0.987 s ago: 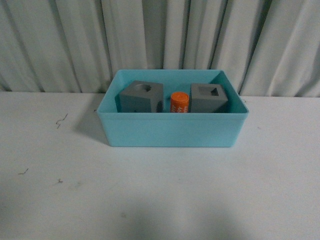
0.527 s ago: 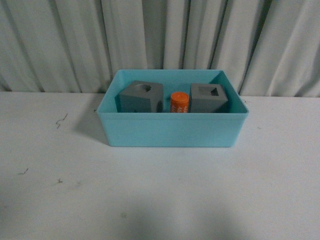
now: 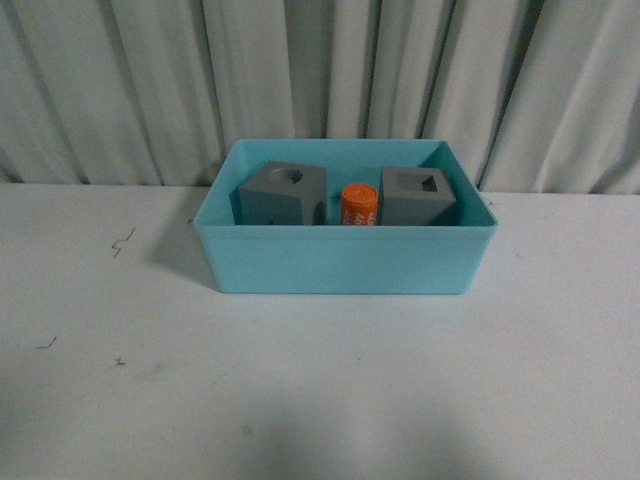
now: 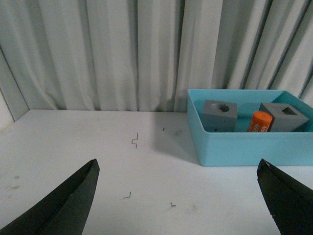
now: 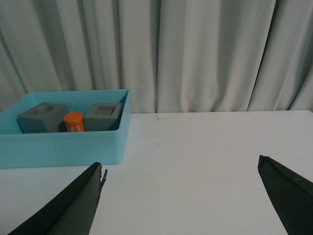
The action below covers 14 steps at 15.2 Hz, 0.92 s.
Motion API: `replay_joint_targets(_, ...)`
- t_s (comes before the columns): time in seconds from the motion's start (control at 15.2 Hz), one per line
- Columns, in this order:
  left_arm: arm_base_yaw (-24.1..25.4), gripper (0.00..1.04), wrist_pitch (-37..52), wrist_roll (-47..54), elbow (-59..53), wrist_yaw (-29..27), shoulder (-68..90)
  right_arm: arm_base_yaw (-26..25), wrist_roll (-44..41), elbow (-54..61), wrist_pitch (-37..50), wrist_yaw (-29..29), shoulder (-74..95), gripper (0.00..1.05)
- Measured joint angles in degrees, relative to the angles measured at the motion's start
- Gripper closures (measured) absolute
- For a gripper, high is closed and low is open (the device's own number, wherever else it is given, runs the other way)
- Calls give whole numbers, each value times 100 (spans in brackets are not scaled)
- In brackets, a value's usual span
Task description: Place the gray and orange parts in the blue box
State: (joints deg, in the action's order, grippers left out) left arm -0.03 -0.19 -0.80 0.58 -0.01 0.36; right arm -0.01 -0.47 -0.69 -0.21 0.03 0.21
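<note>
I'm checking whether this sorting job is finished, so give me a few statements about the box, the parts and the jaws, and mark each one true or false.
1. Both gray cubes sit inside the blue box. True: the gray cube with the round recess and the gray cube with the square recess are in it.
2. The orange cylinder lies on the table outside the box. False: it stands in the box, between the two cubes.
3. The left gripper has its jaws spread and empty. True.
4. The right gripper is shut on a gray cube. False: its jaws are wide open and hold nothing.
5. The box is tipped on its side. False: it sits upright on the white table.
</note>
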Motion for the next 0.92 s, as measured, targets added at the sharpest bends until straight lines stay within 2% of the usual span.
replay_joint_targets(0.92, 0, 7, 0, 0, 0, 0, 0, 0, 0, 0, 0, 0, 0, 6)
